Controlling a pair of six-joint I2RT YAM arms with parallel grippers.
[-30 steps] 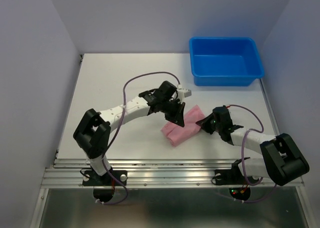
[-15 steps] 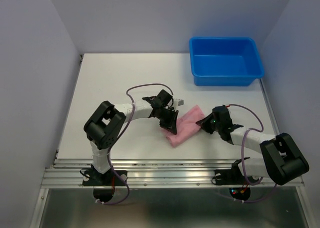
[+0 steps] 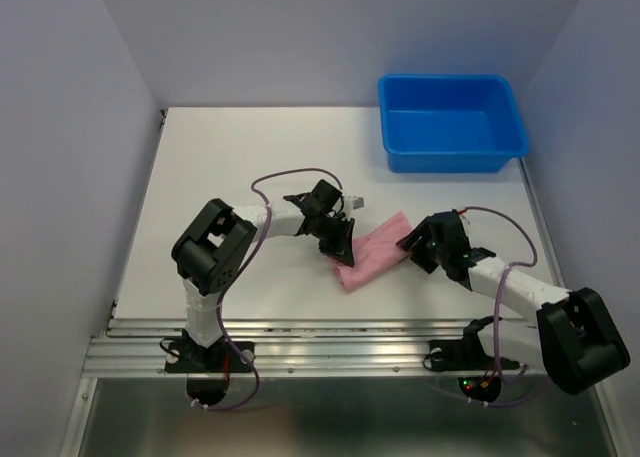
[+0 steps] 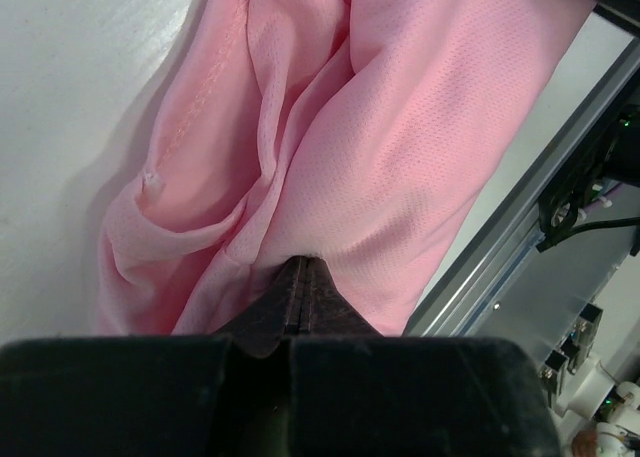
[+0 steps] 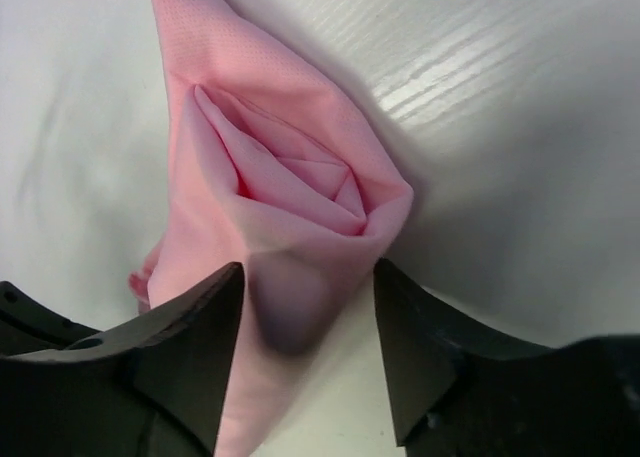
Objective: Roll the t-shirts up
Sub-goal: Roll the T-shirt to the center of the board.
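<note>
The pink t-shirt (image 3: 372, 253) lies as a short, loosely rolled bundle on the white surface (image 3: 230, 157). It stretches between the two pincers, with one end at each. From the right wrist, the t-shirt (image 5: 285, 167) shows its rolled end, where the layers curl in on one another around a small hollow. A looser tail of cloth runs back past the left-hand finger. From the left wrist, the t-shirt (image 4: 390, 127) fills most of the view. It is creased lengthwise and has a stitched hem along its outer edge.

The left pincer (image 3: 337, 245) sits at the end of the bundle nearer the left arm. Its jaws are pressed together. Seen up close, the folds of cloth gather to a point at the tips of the left pincer (image 4: 303, 273), so it is clamped on a fold of the thin fabric.

The right pincer (image 3: 412, 245) is at the opposite end, with its jaws apart. Up close, the right pincer (image 5: 305, 282) straddles the rolled end with one of its fingers (image 5: 190, 347) on each side, and the cloth lies in the gap. Whether either pad touches the fabric cannot be told, and nothing is gripped.

Well beyond the right pincer, towards the far right corner of the surface, stands a blue bin (image 3: 450, 160), clear of the t-shirt. Behind both pincers, a metal rail (image 3: 300, 332) runs along the near edge by the arm bases.
</note>
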